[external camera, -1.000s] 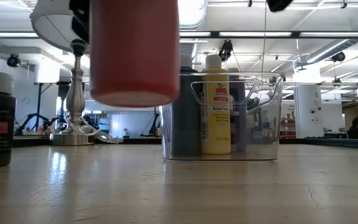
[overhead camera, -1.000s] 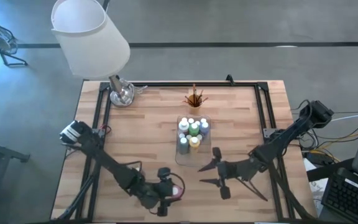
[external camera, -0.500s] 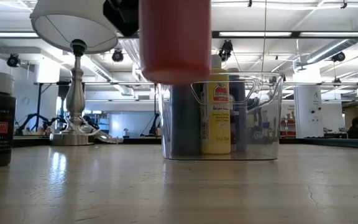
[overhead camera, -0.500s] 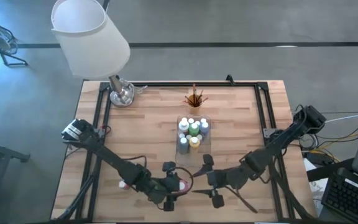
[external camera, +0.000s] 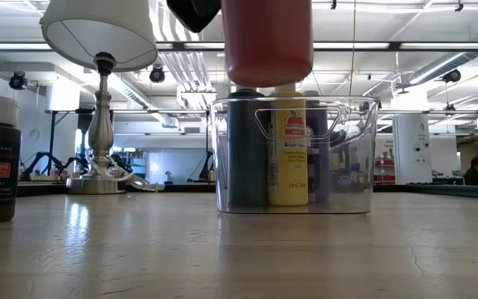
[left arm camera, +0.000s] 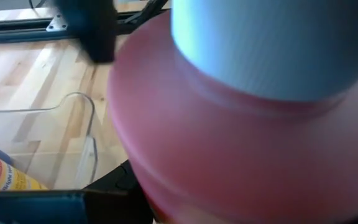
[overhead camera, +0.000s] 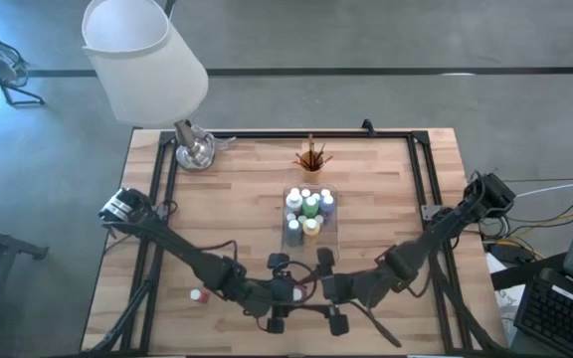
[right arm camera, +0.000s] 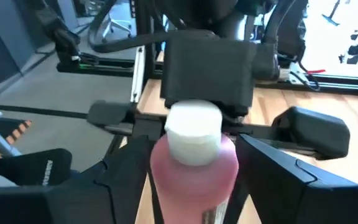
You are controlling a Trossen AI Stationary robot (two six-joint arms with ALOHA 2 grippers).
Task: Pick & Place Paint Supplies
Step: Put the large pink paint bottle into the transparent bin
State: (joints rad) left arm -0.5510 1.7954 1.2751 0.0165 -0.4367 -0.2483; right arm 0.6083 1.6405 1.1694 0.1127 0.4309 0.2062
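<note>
Near the table's front edge, left gripper (overhead camera: 285,294) clamped on a red paint bottle (external camera: 267,41) lifted off the wood, right gripper (overhead camera: 328,291) just beside it with fingers spread around the bottle, clear tray (overhead camera: 327,237) of bottles just beyond

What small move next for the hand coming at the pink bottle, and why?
Probably close the right hand on the pink paint bottle: its fingers already stand open either side of it while the left hand holds it in the air, short of the clear tray.
</note>
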